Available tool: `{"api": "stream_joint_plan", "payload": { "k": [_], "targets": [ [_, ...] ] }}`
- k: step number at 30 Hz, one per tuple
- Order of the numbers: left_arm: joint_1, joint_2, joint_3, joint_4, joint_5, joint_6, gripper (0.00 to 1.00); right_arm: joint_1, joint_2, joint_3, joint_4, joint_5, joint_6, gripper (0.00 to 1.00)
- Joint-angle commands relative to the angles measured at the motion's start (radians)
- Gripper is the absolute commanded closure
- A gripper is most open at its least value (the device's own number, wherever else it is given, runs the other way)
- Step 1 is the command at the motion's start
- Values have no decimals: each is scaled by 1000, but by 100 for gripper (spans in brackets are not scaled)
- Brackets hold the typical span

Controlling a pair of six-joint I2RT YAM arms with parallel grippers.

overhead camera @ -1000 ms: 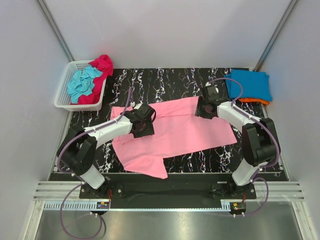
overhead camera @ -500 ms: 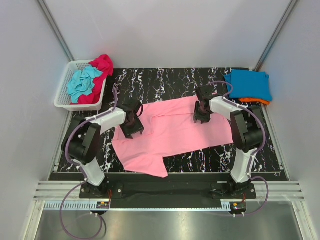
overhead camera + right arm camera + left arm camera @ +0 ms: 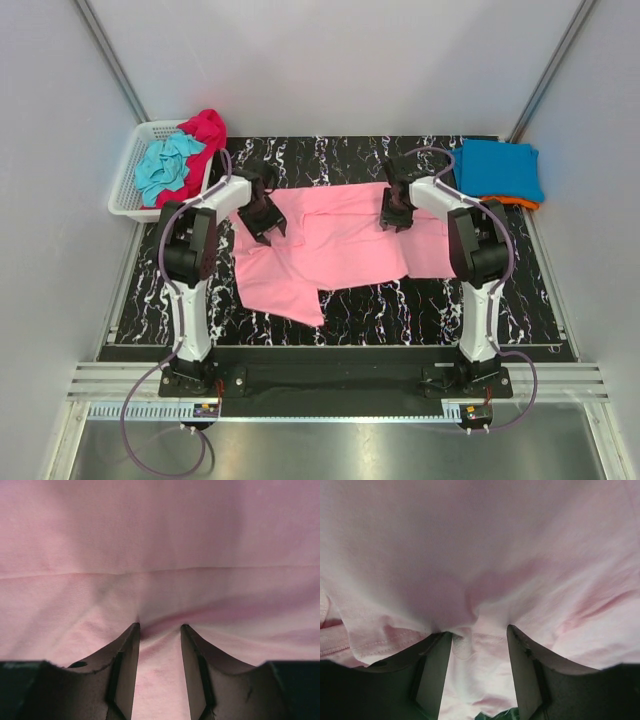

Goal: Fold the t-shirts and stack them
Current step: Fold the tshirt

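The pink t-shirt [image 3: 340,250] is lying across the middle of the bench [image 3: 340,160], with its long axis running roughly from 9 o'clock to 3 o'clock. Both arms are reaching over toward its 12 o'clock edge.

The left end effector [image 3: 266,224] is pressing, fingers part open, on the cloth inside that edge near the 9 o'clock end. Its wrist view shows pink cloth bunching between the two fingers and draping over their tips. The right end effector [image 3: 396,218] is pressing, also part open, on the cloth well inside the same edge, closer to the 3 o'clock end, with creases running in toward its fingertips.

From both grippers, the bulk of the shirt is lying toward 6 o'clock, toward the arm bases. That looks like the relation the coming move depends on. That move probably means sliding the whole shirt further toward 12 o'clock, over the bench, with both grippers part open.

One loose flap is trailing out toward 7 o'clock and sits nearer the left arm. I cannot tell whether it is a sleeve or a corner of the hem.

- **T-shirts:** five in all.
  - The pink one is on the bench.
  - A folded blue t-shirt [image 3: 497,168] is resting on an orange t-shirt [image 3: 512,203] at 2 o'clock.
  - A teal t-shirt [image 3: 165,168] and a red t-shirt [image 3: 205,130] are lying crumpled at 10 o'clock.
- **Basket:** one white basket [image 3: 125,190], holding the teal and red pair.
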Motion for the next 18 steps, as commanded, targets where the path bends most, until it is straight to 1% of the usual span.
{"api": "stream_joint_plan", "payload": {
  "k": [1, 4, 6, 9, 10, 12, 14, 15, 16, 17, 18],
  "targets": [
    [47, 140, 118, 85, -33, 54, 46, 5, 110, 71, -20, 14, -23, 54],
    [64, 231, 253, 74, -23, 82, 45, 4, 176, 174, -53, 18, -34, 54],
    [78, 300, 346, 74, 11, 100, 45, -1, 209, 252, -75, 21, -43, 54],
    [93, 342, 428, 65, 43, 126, 45, -11, 255, 344, -109, 24, -56, 54],
    [95, 339, 433, 67, 40, 133, 45, -15, 264, 363, -118, 28, -59, 55],
    [93, 311, 412, 68, 8, 156, 44, -18, 255, 378, -124, 46, -68, 55],
    [93, 231, 372, 79, -35, 173, 44, -25, 223, 375, -121, 58, -74, 55],
    [93, 189, 306, 93, -79, 197, 43, -27, 209, 372, -121, 55, -85, 55],
    [93, 144, 260, 149, -93, 209, 43, -30, 177, 365, -116, 55, -91, 55],
    [93, 36, 205, 187, -104, 222, 43, -30, 158, 345, -101, 55, -99, 55],
    [93, -21, 86, 227, -121, 243, 42, -30, 140, 334, -95, 49, -112, 54]
  ]
}}
